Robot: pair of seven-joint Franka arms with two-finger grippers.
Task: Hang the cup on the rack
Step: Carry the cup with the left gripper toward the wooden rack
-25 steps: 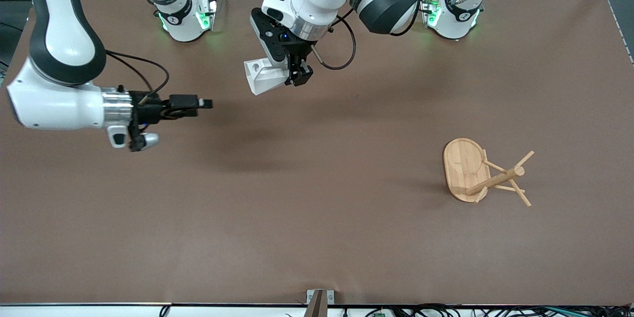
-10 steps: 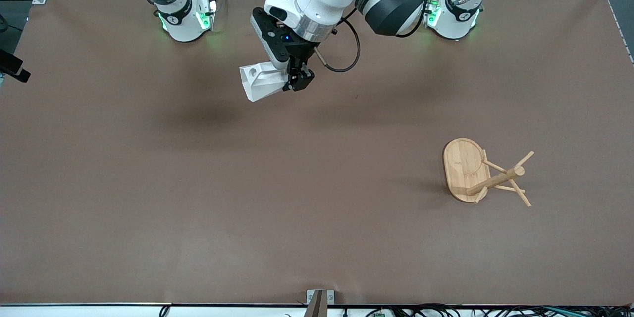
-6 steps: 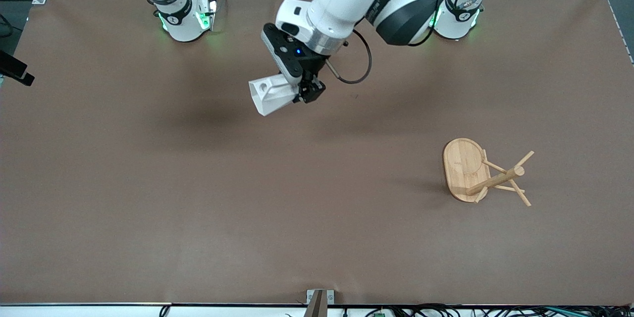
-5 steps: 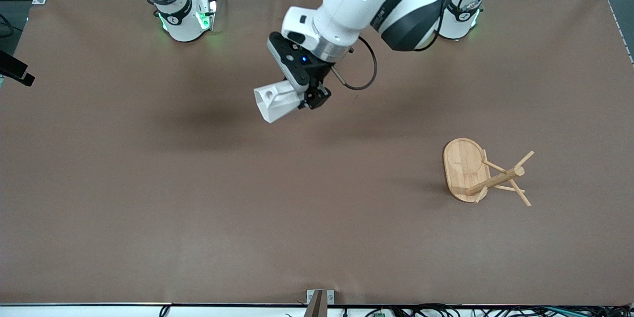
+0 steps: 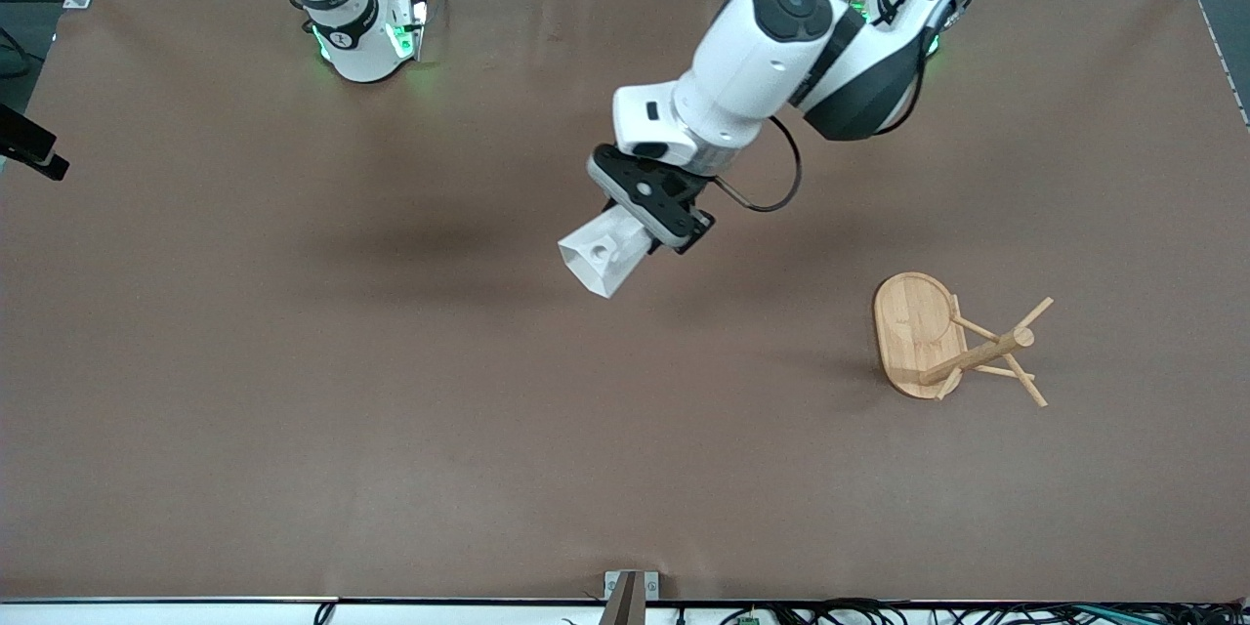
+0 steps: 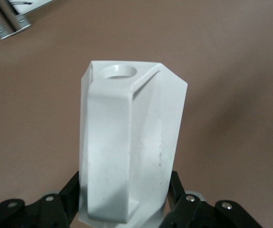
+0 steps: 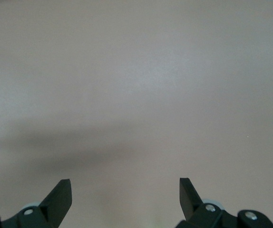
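My left gripper point(image 5: 656, 232) is shut on the white faceted cup point(image 5: 604, 252) and holds it in the air over the middle of the table. In the left wrist view the cup point(image 6: 129, 142) fills the frame between the black fingers point(image 6: 65, 194), with the handle's round hole turned to the camera. The bamboo rack point(image 5: 942, 340) stands toward the left arm's end of the table, its post and pegs leaning toward that end in the front view. My right gripper point(image 7: 125, 194) is open and empty over bare table; the front view shows only a black part of it point(image 5: 29, 148) at the frame's edge.
The brown table top point(image 5: 391, 410) carries nothing else. A small metal bracket point(image 5: 630, 588) sits at the table edge nearest the front camera. The two arm bases point(image 5: 361, 29) stand at the edge farthest from that camera.
My left arm has carried the cup away from the bases, toward the table's middle and the rack's end. The right arm withdrew toward its own end and is now nearly out of the front view.
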